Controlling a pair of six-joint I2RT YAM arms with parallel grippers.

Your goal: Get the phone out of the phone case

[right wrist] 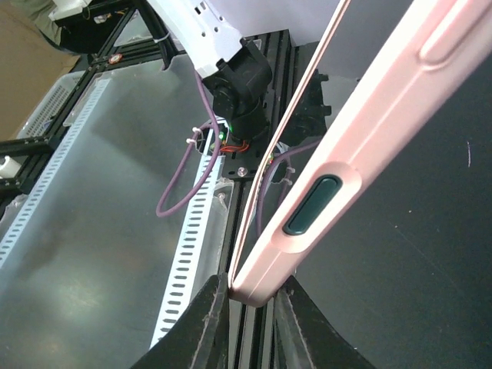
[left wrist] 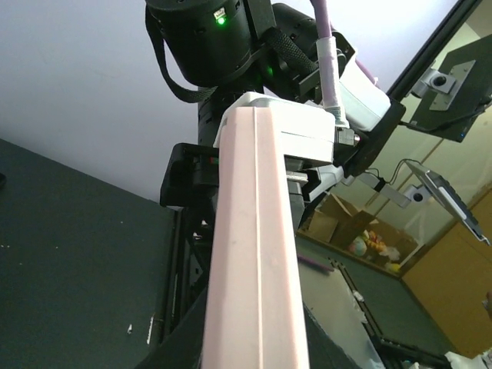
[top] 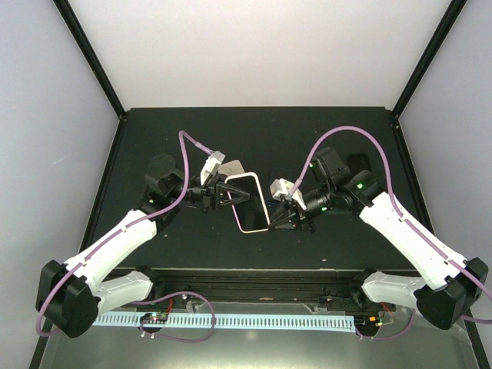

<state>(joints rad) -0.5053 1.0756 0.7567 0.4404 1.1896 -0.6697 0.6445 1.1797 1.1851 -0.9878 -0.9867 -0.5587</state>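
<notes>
Although both arms have hold of it, the phone (top: 250, 201) sits fully in its case (left wrist: 257, 254), so the real work is not yet done. On the left, the left fingers (top: 221, 192) are clenched on the case's upper end. The left wrist view shows only the pink side running away from that grip, not the pads themselves. In the middle, phone and case appear to hang clear of the desk (top: 323, 131), above its centre. They are tilted with the screen facing up, and the pink rim frames the dark glass all round. On the right, the right fingers (right wrist: 207, 323) pinch the case's lower right corner, one on each face, and look closed against it. No gap shows between glass and rim in the right wrist view, so I judge that no corner is freed. What is left is to peel the rim off a corner, work the phone out and part the two. The grip on both ends looks like the setup for that peel.
</notes>
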